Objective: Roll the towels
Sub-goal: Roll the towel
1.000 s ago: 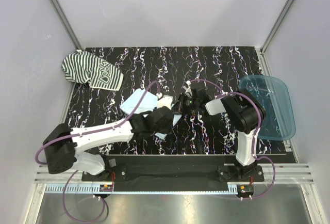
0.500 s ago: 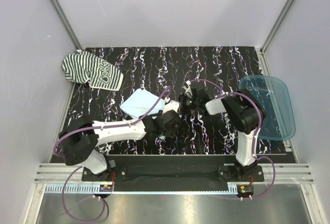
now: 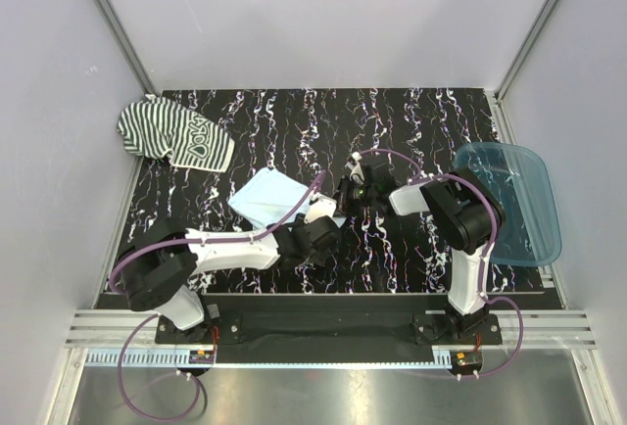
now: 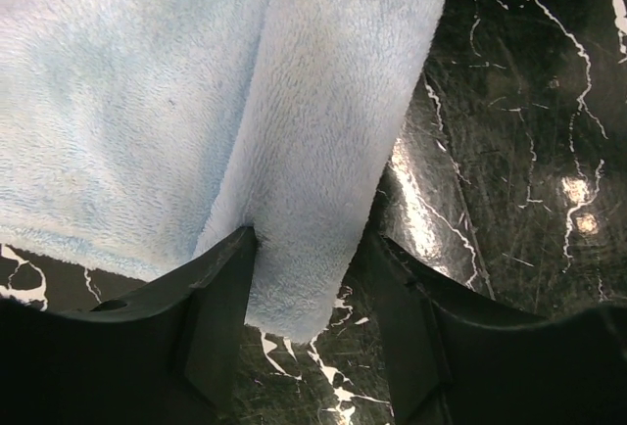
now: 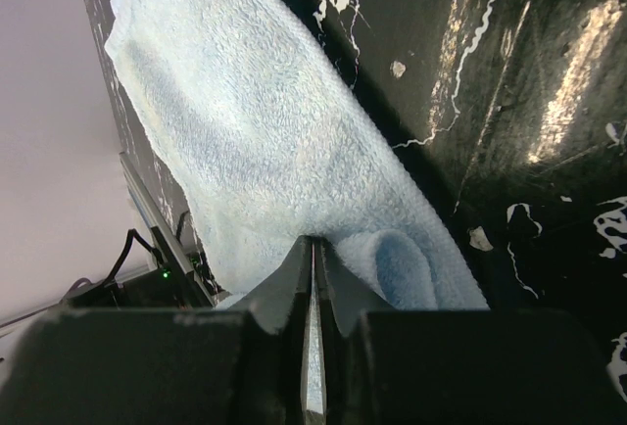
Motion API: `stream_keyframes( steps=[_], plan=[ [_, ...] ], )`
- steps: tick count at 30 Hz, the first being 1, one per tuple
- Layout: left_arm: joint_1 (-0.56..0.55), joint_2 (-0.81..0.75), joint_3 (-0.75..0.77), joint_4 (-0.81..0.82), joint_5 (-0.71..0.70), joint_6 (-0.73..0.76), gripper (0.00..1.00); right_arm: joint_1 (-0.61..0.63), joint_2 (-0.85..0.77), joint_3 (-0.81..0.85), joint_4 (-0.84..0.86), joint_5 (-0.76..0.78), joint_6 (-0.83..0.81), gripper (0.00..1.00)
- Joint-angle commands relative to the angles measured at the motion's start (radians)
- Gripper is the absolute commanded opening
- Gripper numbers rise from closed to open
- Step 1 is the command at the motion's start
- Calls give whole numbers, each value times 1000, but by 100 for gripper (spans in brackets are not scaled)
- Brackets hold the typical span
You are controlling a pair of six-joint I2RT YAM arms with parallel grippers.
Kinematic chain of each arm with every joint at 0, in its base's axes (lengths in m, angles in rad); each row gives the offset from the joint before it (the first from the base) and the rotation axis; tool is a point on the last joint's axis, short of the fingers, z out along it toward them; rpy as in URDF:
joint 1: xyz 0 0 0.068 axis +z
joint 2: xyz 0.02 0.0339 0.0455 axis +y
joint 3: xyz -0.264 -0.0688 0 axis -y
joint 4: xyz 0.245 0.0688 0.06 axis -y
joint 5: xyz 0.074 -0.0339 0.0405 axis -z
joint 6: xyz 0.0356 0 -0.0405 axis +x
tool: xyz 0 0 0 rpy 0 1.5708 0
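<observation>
Quick update: over the last second the left claw (image 4: 313,322) has loosened and shifted along the pale blue towel (image 3: 263,195), and the left arm has dropped closer to the bench (image 3: 392,121). On its wrist cam the jaws now stand released, one on each side of a folded-over strip of the towel. Its left finger (image 4: 220,317) just touches the crease and isn't squeezing, as far as I can see.

The right claw (image 5: 313,283) has hardly budged. It stays clenched on the other end of that same strip, with a little curl of cloth bunched right beside its tips.

The towel lies a bit left of the bench's centre, mostly flat with only one edge turned over, so I'd call the roll barely started. My guess is the left claw is resetting its hold so both can turn that edge together.

The striped towel (image 3: 176,136) sits crumpled in the far-left corner, untouched, and the blue tray (image 3: 534,239) is at the right edge
</observation>
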Motion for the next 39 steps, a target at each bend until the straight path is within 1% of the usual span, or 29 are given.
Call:
stream_keyframes(
  steps=[1, 10, 13, 14, 16, 17, 18, 19, 21, 22, 24, 27, 28, 29, 31, 32, 33, 35, 36, 39],
  plan=[
    [-6, 7, -9, -11, -78, 5, 56, 3, 29, 19, -58, 50, -45, 9],
    [-8, 35, -60, -13, -108, -11, 61, 2, 43, 28, -65, 50, -49, 10],
    [-8, 54, -58, -17, -104, -13, 58, 2, 49, 36, -70, 52, -51, 9],
    [-8, 73, -57, -17, -101, -11, 55, 2, 51, 39, -76, 50, -52, 9],
    [-8, 97, -52, -17, -89, -8, 37, 3, 55, 59, -88, 49, -59, 9],
    [-8, 105, -52, -19, -84, -5, 36, 2, 57, 59, -93, 49, -57, 9],
    [-8, 110, -48, -23, -81, -5, 30, 2, 59, 69, -98, 49, -60, 9],
    [-8, 114, -46, -22, -78, -5, 19, 2, 62, 75, -105, 49, -66, 9],
    [-8, 119, -45, -29, -67, -4, 10, 2, 59, 88, -128, 53, -72, 9],
    [-8, 120, -34, -42, -61, 1, 3, 2, 56, 97, -134, 55, -78, 8],
    [-8, 122, -20, -65, -55, -5, 0, 0, 49, 105, -162, 64, -83, 8],
    [-9, 124, 9, -95, 2, -27, 0, -6, 20, 129, -226, 92, -101, 9],
    [-8, 122, 14, -100, 23, -47, 0, -14, -4, 135, -251, 102, -118, 11],
    [-8, 119, 33, -114, 66, -57, 0, -15, -19, 141, -306, 119, -131, 17],
    [-9, 114, 50, -121, 127, -86, 0, -30, -64, 167, -358, 177, -167, 24],
    [-8, 108, 69, -124, 145, -96, 0, -35, -76, 178, -453, 222, -180, 29],
    [-8, 104, 77, -126, 158, -105, 0, -40, -89, 189, -484, 243, -190, 32],
    [-8, 93, 95, -135, 195, -123, 0, -61, -125, 220, -571, 297, -215, 42],
    [-9, 91, 115, -138, 206, -128, 0, -66, -139, 249, -603, 322, -223, 49],
    [-9, 97, 138, -144, 243, -131, 0, -92, -191, 330, -755, 444, -241, 59]
  ],
)
